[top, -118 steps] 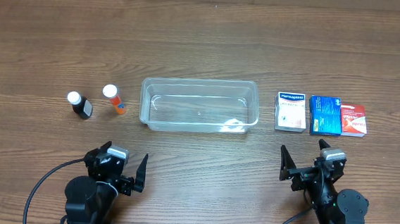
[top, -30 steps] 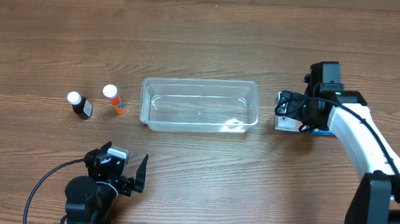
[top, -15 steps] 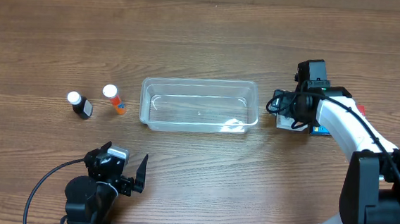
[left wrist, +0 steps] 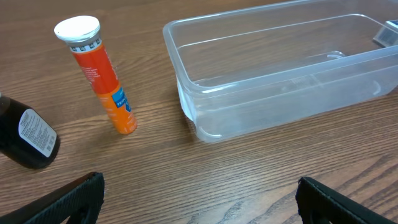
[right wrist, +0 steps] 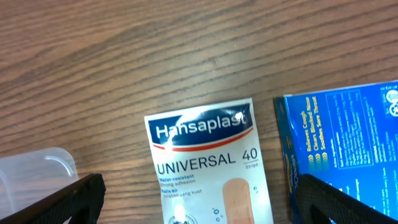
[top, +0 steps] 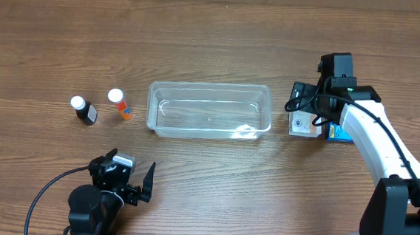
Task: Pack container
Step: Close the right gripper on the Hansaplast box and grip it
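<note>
The clear plastic container (top: 209, 110) sits empty mid-table; it also shows in the left wrist view (left wrist: 280, 74), and its corner shows in the right wrist view (right wrist: 31, 171). My right gripper (top: 308, 109) is open and hovers over the white Hansaplast box (top: 303, 125), its fingers (right wrist: 198, 202) straddling the box (right wrist: 208, 162). A blue box (right wrist: 348, 143) lies right of it, mostly hidden under my arm in the overhead view (top: 339, 133). My left gripper (top: 120, 181) is open and empty near the front edge. An orange tube (top: 120, 104) and a dark bottle (top: 83, 110) stand left of the container.
In the left wrist view the orange tube (left wrist: 99, 84) stands tilted and the dark bottle (left wrist: 28, 134) is at the left edge. The red box seen before is hidden under my right arm.
My right arm has reached from its rest pose out to the boxes and has shifted slightly right and farther out in the last half second. The left arm has not moved.
</note>
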`<state>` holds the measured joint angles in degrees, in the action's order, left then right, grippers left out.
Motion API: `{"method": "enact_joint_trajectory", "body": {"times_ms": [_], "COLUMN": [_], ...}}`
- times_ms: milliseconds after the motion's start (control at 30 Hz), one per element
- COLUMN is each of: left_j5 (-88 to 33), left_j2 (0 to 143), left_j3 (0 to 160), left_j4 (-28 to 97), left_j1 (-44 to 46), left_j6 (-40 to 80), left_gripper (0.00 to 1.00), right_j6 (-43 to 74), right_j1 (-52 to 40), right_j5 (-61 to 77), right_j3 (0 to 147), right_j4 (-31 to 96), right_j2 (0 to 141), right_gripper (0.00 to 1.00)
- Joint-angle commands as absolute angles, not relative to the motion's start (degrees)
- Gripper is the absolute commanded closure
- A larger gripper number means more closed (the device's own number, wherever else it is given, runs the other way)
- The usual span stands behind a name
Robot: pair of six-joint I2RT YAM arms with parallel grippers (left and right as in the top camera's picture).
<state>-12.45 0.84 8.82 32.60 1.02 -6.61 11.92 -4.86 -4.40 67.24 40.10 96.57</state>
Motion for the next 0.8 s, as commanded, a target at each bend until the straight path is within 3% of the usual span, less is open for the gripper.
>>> {"method": "enact_joint_trajectory", "body": {"times_ms": [0, 400, 667, 767], "left_j5": [-13.13, -13.13, -13.13, -13.13], "left_j2": [0.27, 0.27, 0.27, 0.27], "left_j3": [8.80, 8.80, 8.80, 8.80], "left_j4": [32.91, 32.91, 32.91, 32.91], "left_j1": [0.56, 0.56, 0.56, 0.56], "left_j6": [-7.73, -7.73, -7.73, -7.73], "left_gripper": [0.00, 0.00, 0.00, 0.00], "right_j6": [11.84, 12.21, 12.23, 12.69], "right_j1": [-4.82, -4.82, -4.82, -4.82], "right_j5": [-3.81, -3.11, -3.11, -3.14], "right_j3": [68.49, 68.49, 68.27, 67.24], "right_j4": [39.90, 39.11, 38.57, 37.54], "right_j2": [96.86, 105.51, 105.58, 105.65], "right_gripper": [0.00, 0.01, 0.11, 0.11]}}
